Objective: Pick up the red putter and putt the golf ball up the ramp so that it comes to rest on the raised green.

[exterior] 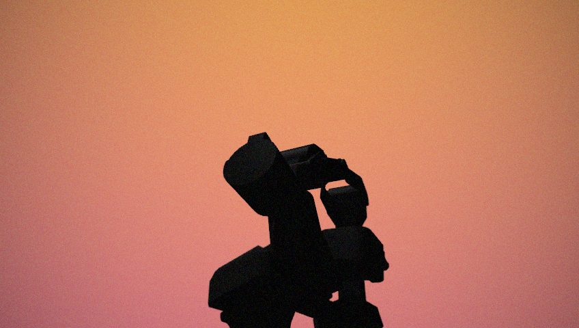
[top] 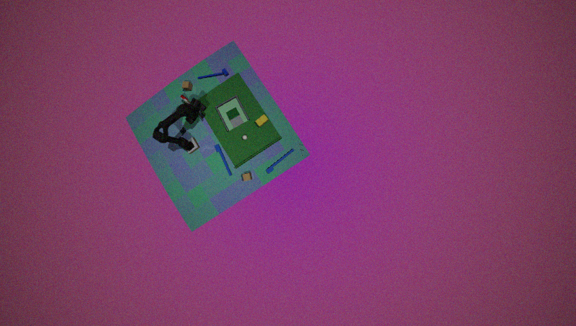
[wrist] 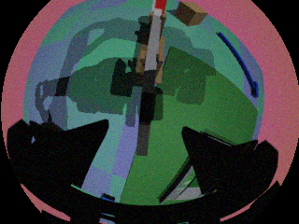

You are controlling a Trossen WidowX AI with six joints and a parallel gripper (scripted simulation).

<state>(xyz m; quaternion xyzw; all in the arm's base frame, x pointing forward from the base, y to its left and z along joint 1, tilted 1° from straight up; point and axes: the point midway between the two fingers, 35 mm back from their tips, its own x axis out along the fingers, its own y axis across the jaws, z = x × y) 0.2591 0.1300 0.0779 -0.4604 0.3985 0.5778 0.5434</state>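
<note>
The red putter rests on a brown stand on the checkered table just left of the green course. In the top view only its red head shows past the arm. In the wrist view it runs lengthwise between the fingers, red head at the far end. My gripper is open and empty, hanging above the putter's shaft. The white golf ball rests on the course in front of the grey ramp and the raised green. The exterior view shows only the arm as a dark silhouette.
Three blue putters lie around the course: one at the far end, one on the near left, one at the near right. Brown cubes sit near the red putter's head and near the front edge. A yellow block sits on the course.
</note>
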